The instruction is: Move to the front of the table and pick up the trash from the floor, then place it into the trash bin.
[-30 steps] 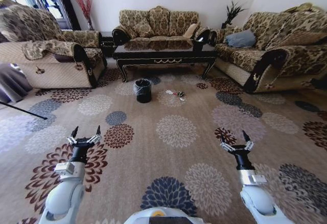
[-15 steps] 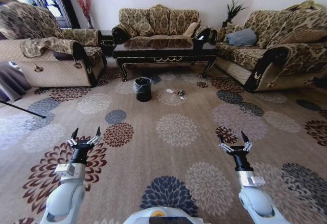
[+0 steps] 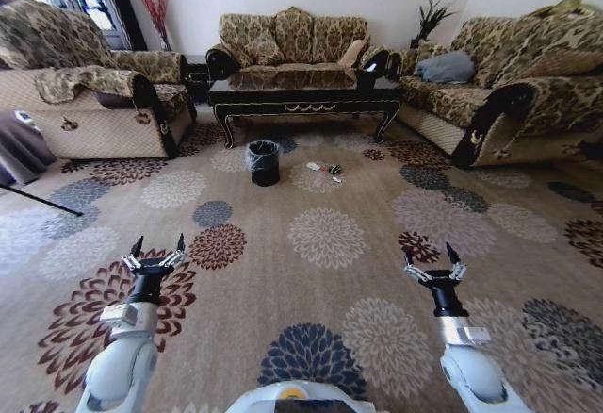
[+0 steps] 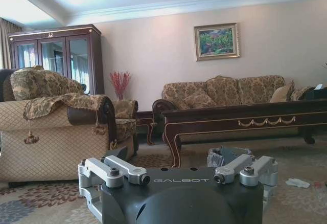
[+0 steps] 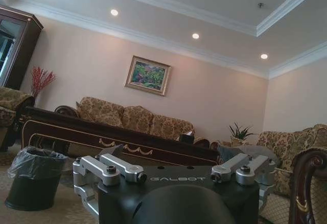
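Observation:
The dark-brown table (image 3: 301,93) with gold trim stands far ahead, in front of the middle sofa. On the patterned carpet floor (image 3: 325,239) before it stands the small black trash bin (image 3: 263,162) with a clear bag over its rim. The trash (image 3: 323,170), white scraps and a small dark piece, lies just right of the bin. My left gripper (image 3: 159,244) and right gripper (image 3: 430,258) are held well above the carpet close to me, both open and holding nothing, far from the trash. The bin (image 5: 33,178) and the table (image 5: 117,142) also appear in the right wrist view.
A patterned sofa (image 3: 89,97) lines the left side, another (image 3: 509,92) the right, and a third (image 3: 292,41) stands behind the table. A thin dark rod (image 3: 38,202) lies on the carpet at far left. Open carpet stretches between me and the bin.
The whole head view has shifted slightly, so the camera has moved. Both arms keep the same pose and both grippers stay open.

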`<state>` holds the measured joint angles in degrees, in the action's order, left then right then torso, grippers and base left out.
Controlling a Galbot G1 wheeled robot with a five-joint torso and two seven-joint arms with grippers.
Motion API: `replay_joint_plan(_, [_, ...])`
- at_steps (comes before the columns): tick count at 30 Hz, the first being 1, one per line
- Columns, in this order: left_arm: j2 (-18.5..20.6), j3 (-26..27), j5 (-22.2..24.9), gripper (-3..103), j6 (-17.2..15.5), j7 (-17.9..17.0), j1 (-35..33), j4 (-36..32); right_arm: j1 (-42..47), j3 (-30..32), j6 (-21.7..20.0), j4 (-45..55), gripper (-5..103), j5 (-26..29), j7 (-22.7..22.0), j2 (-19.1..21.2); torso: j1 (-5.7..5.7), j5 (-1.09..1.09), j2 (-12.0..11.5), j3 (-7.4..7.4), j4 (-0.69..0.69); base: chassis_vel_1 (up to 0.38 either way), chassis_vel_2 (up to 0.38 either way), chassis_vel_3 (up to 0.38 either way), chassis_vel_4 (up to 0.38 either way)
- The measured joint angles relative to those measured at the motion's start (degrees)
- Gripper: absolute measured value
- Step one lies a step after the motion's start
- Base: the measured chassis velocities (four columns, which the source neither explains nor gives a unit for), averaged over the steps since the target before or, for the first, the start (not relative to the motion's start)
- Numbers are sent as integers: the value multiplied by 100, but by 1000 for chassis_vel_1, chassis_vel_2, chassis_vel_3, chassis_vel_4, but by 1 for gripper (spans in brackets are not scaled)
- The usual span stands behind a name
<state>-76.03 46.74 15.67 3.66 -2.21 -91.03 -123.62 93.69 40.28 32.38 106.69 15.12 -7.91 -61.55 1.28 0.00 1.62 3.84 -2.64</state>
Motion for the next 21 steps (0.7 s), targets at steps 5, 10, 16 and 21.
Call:
replay_joint_plan(5, [11,11,-5,100,16,13,-1,7,2,1,5,2,100,9,20,-27,1,0,12,9,0,-18,22,22,-18])
replay_joint_plan(10, [25,14,-36,100,-5,-33,-4,7,1,-7,18,-8,100,-1,52,-60,3,0,25,19,1,-103,130,125,-120])
replay_joint_plan(16, [80,15,-121,100,-221,-192,-2,-48,-15,-28,18,-29,100,-39,53,-84,6,1,34,31,2,-202,208,202,-234])
replay_joint_plan(21, [108,16,-111,100,-254,-217,11,-91,-25,-35,16,-33,100,-43,50,-97,6,0,43,35,-1,-290,257,255,-256])
